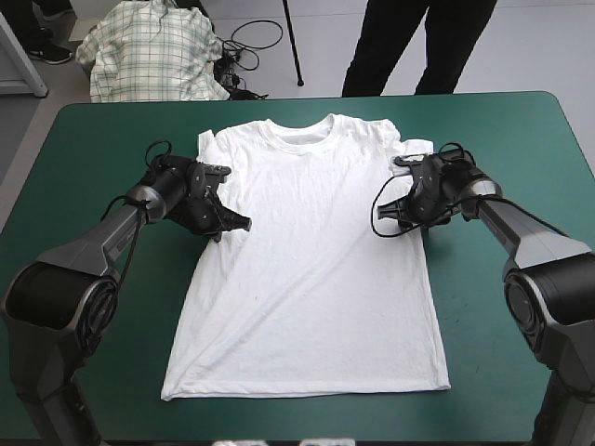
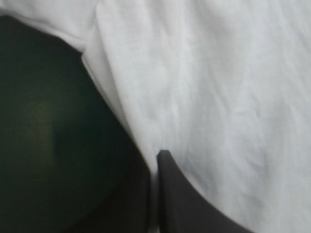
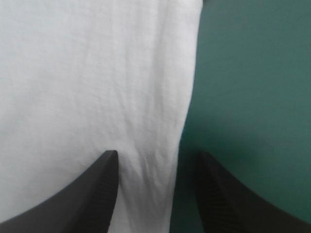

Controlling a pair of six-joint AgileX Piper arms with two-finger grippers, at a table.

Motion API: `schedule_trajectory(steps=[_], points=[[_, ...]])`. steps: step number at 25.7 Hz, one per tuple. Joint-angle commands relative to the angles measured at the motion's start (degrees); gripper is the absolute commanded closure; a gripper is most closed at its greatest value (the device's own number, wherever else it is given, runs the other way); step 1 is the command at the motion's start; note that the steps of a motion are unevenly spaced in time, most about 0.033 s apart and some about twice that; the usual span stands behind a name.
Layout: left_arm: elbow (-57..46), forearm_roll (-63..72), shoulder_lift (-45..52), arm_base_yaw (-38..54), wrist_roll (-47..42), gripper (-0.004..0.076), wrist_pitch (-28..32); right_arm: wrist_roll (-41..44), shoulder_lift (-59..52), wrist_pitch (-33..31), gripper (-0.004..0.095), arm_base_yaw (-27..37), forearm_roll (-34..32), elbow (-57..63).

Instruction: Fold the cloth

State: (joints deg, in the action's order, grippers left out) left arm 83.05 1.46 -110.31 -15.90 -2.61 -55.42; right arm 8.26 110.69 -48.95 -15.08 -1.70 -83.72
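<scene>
The white T-shirt [image 1: 307,260] lies spread flat on the teal-green cover [image 1: 84,139], collar toward the far edge and hem near the front. My left gripper [image 1: 237,223] sits at the shirt's left side edge below the sleeve. In the left wrist view its black fingers [image 2: 175,194] are pinched together on a thin fold of the T-shirt [image 2: 218,97]. My right gripper [image 1: 400,209] is at the right side edge below the bunched right sleeve [image 1: 414,149]. In the right wrist view the right gripper [image 3: 156,154] is open and straddles the edge of the T-shirt [image 3: 87,73].
Bare teal-green cover [image 3: 252,87] borders the shirt on both sides and along the front edge. A checked cloth [image 1: 149,51] and cables lie on the floor beyond the table's far edge.
</scene>
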Motion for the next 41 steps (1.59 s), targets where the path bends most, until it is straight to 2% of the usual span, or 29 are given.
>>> schedule_trajectory(steps=[1, 3, 5, 9, 20, 35, 41], points=[[0.24, -0.97, 0.79, 0.05, -0.11, 0.0733, 0.38, -0.77, -0.35, 0.92, 0.0436, 0.82, -0.28, -1.41], [0.24, -1.05, 0.79, 0.05, -0.11, 0.0733, 0.49, -0.77, 1.17, 0.63, 0.047, 0.82, 0.79, -1.41], [0.24, -1.05, 0.79, 0.05, -0.11, 0.0733, 0.49, -1.51, 2.54, -0.51, 0.058, 0.82, 2.09, -1.41], [0.24, -1.05, 0.79, 0.05, -0.11, 0.0733, 0.9, -1.76, 3.98, -1.49, 0.0926, 0.82, 2.32, -1.02], [4.22, -2.62, 7.21, 0.05, -0.11, 0.0733, 1.69, -1.76, -5.98, -1.41, 0.0925, 1.42, 1.26, -1.54], [5.61, -3.81, 26.52, 0.05, -0.32, 0.0733, 1.65, -3.32, -17.81, -11.19, 0.0925, 1.82, -0.27, -16.8], [5.61, -2.95, 34.5, 0.05, -0.32, 0.0733, 1.76, -5.09, -24.64, -12.26, 0.0925, 1.82, 3.41, -19.89]])
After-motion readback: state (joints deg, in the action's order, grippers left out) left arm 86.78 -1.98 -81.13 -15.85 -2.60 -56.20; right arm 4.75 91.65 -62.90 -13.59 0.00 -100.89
